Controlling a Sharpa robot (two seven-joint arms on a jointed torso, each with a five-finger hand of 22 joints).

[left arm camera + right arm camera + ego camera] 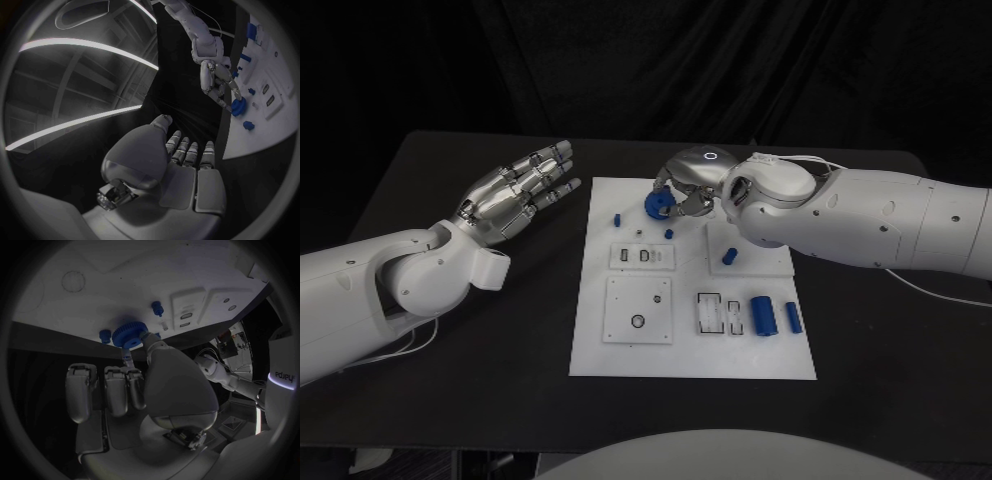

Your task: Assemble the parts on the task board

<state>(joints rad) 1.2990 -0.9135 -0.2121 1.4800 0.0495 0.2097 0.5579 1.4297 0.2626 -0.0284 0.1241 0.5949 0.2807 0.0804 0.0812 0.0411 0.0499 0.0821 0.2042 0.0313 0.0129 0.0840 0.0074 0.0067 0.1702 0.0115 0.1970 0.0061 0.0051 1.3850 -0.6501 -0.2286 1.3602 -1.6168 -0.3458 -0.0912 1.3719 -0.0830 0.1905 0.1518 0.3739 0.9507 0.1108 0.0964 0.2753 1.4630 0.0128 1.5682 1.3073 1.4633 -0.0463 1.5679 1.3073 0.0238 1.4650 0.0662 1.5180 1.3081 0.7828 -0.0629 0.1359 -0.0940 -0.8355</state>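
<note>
— So, working left to right: our left hand [519, 194] is hovering off the task board [692, 350] at about nine o'clock from its far end, fingers spread and holding nothing. Are we worrying about it?

— Not much; it is sitting well apart from the parts. Our right hand [687, 180] is the risk. It is pinching a blue gear [658, 205] between thumb and fingertips over the board's far edge, near twelve o'clock.

— What are we expecting could go wrong?

— The hold is looking shallow in the right wrist view, so the gear could be tilting or slipping as we lower it. The fingers are also crowding a small blue peg [617, 217] just beside the gear and could be knocking it.

— Are we counting now?

— We are counting one gear and roughly four small blue pegs across the far half. Toward five o'clock we are seeing one large blue cylinder [763, 315] and one slimmer one [793, 318] beside it. We cannot tell whether more pieces are hiding under the right hand.
</note>
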